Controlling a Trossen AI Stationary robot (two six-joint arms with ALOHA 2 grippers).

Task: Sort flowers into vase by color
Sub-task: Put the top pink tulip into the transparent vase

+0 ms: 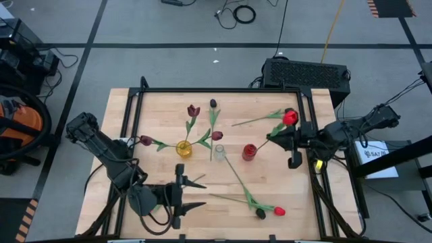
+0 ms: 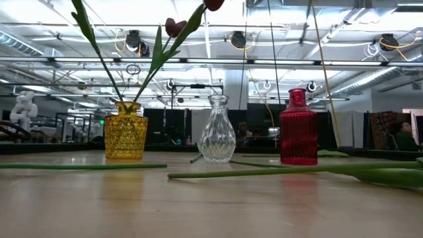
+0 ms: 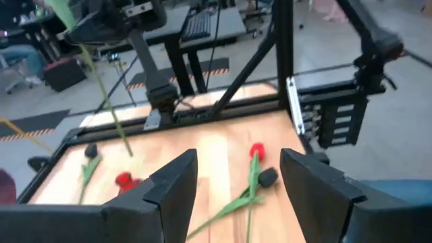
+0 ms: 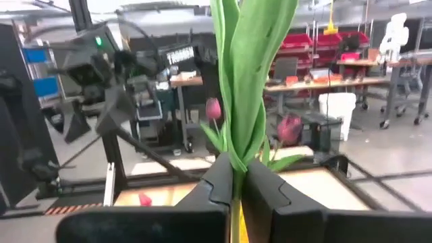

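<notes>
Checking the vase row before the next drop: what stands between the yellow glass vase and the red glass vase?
A clear ribbed glass vase, empty, stands between the yellow glass vase and the red glass vase; the low view shows it best.

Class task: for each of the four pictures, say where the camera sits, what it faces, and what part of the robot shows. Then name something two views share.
High view: above the table, looking straight down; both arms show, left gripper open, right gripper shut on a red tulip.
Low view: at table-top height, facing the yellow vase, clear vase and red vase; no arm shows.
Left wrist view: past its own open fingers toward the tabletop.
Right wrist view: past shut fingers pinching a green stem.
Shared: high and low views both show all three vases.
</notes>
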